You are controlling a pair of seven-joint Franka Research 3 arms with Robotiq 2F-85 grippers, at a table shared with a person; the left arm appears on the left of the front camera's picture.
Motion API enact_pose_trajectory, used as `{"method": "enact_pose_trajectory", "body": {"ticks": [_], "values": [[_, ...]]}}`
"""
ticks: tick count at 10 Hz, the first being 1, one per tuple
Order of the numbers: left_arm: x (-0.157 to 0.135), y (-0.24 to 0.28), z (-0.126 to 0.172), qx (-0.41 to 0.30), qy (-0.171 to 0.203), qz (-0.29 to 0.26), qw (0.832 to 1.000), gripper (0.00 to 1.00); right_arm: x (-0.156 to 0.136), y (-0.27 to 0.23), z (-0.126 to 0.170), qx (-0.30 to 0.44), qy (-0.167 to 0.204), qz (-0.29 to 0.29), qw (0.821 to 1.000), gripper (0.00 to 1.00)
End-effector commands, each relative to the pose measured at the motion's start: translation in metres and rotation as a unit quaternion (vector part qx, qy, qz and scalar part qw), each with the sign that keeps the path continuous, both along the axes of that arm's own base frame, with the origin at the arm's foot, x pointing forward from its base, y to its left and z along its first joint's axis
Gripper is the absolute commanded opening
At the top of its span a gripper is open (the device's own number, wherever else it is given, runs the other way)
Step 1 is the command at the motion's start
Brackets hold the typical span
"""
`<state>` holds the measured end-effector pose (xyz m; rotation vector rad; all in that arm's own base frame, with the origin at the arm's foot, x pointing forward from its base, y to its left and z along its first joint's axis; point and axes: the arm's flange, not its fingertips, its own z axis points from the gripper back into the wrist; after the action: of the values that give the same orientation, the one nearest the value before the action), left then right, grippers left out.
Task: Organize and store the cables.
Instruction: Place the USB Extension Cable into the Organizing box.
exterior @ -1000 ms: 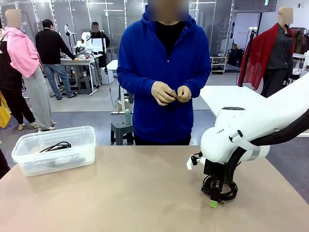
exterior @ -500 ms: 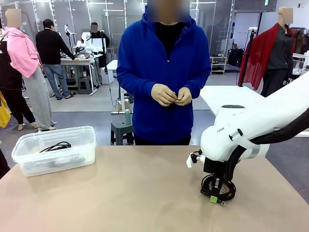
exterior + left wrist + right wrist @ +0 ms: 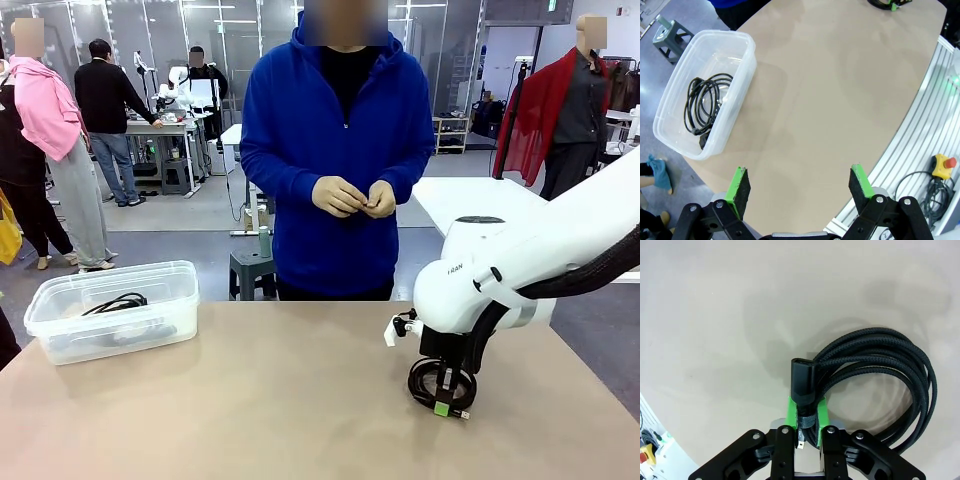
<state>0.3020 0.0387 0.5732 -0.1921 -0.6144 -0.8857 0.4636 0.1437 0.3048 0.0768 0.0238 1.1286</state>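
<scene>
Black cable coils counted: two. The first coil (image 3: 415,381) is at the right side of the tabletop (image 3: 280,400), toward the robot, with the right pincer (image 3: 441,405) clenched on its bundled strands; whether it rests on the surface or hangs just clear cannot be told. The second coil (image 3: 115,302) lies inside the one clear plastic tub (image 3: 175,300) at the far left. Pincers counted: two. The right wrist view adds detail the front view lacks: the first coil (image 3: 880,365) is braided, and one black plug (image 3: 802,375) stands up between the green pads of the right pincer (image 3: 807,407). The left wrist view looks down on the tub (image 3: 742,85) and the second coil (image 3: 707,102), with the left pincer (image 3: 799,184) spread wide and grasping nothing (well above the tabletop). Across the tabletop a person stands with both hands (image 3: 340,196) together at the waist; what they hold is too small to tell.
</scene>
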Motion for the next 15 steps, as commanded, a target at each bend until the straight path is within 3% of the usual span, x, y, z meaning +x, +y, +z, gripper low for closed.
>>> {"method": "enact_pose_trajectory", "body": {"ticks": [1, 2, 7, 8, 9, 11, 15], "values": [[0.0, 0.0, 0.0, 0.003, 0.0, -0.003, 1.0, 1.0, -0.003, -0.01, 0.008, 0.032, -0.015, -0.028, 0.999, 0.0], [0.0, 0.0, 0.0, 0.003, 0.0, -0.003, 1.0, 1.0, 0.0, 0.0, 0.0, 0.0, 0.0, 0.0, 1.0, 0.0], [0.0, 0.0, 0.0, 0.003, 0.0, -0.003, 1.0, 1.0, 0.0, 0.0, 0.0, 0.0, 0.0, 0.0, 1.0, 0.0], [0.0, 0.0, 0.0, 0.003, 0.0, -0.003, 1.0, 1.0, 0.0, 0.0, 0.001, 0.005, -0.001, -0.006, 1.0, 0.18], [0.0, 0.0, 0.0, 0.003, 0.0, -0.003, 1.0, 1.0, -0.004, 0.001, 0.038, -0.016, -0.031, 0.018, 0.999, 0.18], [0.0, 0.0, 0.0, 0.003, 0.0, -0.003, 1.0, 1.0, -0.014, 0.006, 0.082, -0.018, -0.015, 0.024, 0.999, 0.18], [0.0, 0.0, 0.0, 0.003, 0.0, -0.003, 1.0, 1.0, -0.015, 0.04, 0.114, -0.052, -0.012, 0.028, 0.998, 0.18]]}}
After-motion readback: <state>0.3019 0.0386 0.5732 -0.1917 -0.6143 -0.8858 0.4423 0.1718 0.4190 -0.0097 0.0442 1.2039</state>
